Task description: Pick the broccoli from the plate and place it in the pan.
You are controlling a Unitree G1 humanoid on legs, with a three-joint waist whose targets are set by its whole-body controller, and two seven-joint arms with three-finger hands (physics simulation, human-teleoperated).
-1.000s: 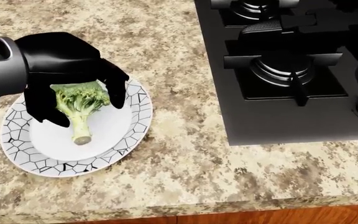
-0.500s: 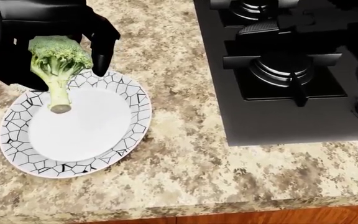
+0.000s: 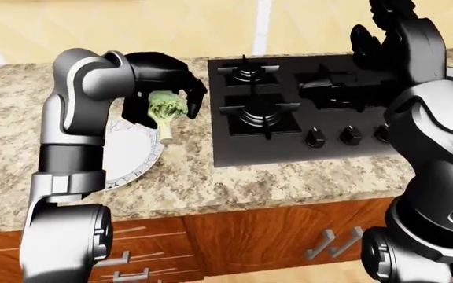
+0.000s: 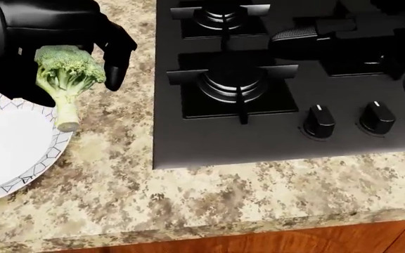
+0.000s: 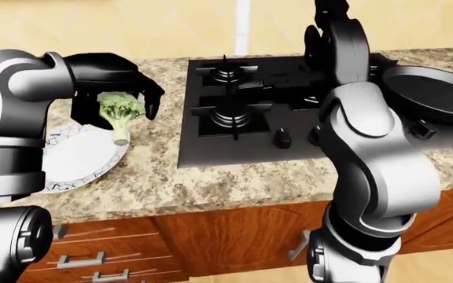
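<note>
The green broccoli floret with its pale stalk [image 4: 65, 79] is being held clear of the counter by the black three-fingered left hand [image 4: 55, 47], whose fingers are clamped around the crown. The stalk is hanging almost straight down, so the long axis is being kept close to upright, and its cut end is hovering just above the rim of the white plate with the black crackle pattern [image 4: 5, 153].

The dark round pan [image 5: 431, 91] is being shown in the right-eye view and, in part, in the left-eye view, at the right end of the black gas stove [image 4: 273, 105], well apart from the broccoli and across the burners from it. The travel is therefore judged to be rightward over the stove, with the whole body moving right and the left arm being held still.

The right hand [image 3: 380, 35] is being held raised over the top of the stove, nearer the pan; its fingers are spread apart.

The speckled beige granite counter [image 4: 188, 200] is being carried on reddish wooden cabinets [image 3: 274, 236], and a pale tiled floor is being seen beyond.
</note>
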